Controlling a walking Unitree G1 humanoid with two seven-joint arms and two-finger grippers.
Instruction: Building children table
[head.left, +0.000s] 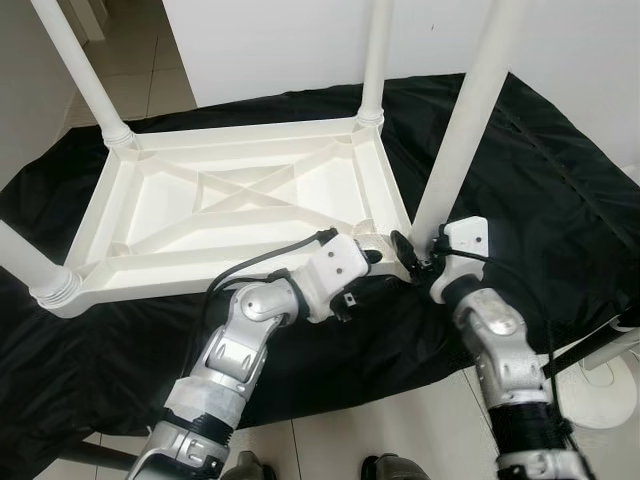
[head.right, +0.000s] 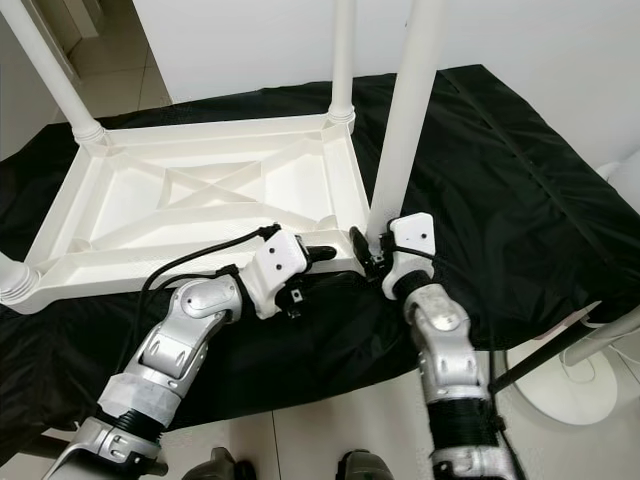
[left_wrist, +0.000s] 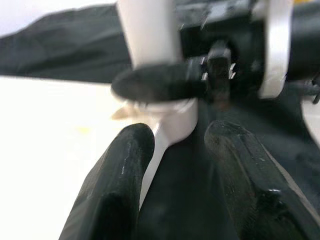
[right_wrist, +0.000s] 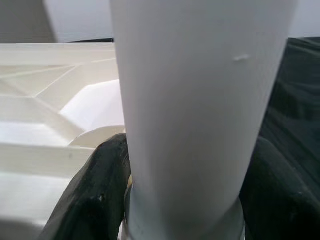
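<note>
A white plastic table lies upside down on a black cloth, its legs pointing up. My right gripper is shut around the base of the near right leg, just above its corner socket. In the right wrist view that leg stands between both black fingers. My left gripper is open at the same corner, coming in from the left. In the left wrist view its fingers are spread just short of the socket.
Three more legs stand in their corners: far left, far right, near left. White walls rise behind the cloth. A white round stand base sits on the tiled floor at the right, near my right arm.
</note>
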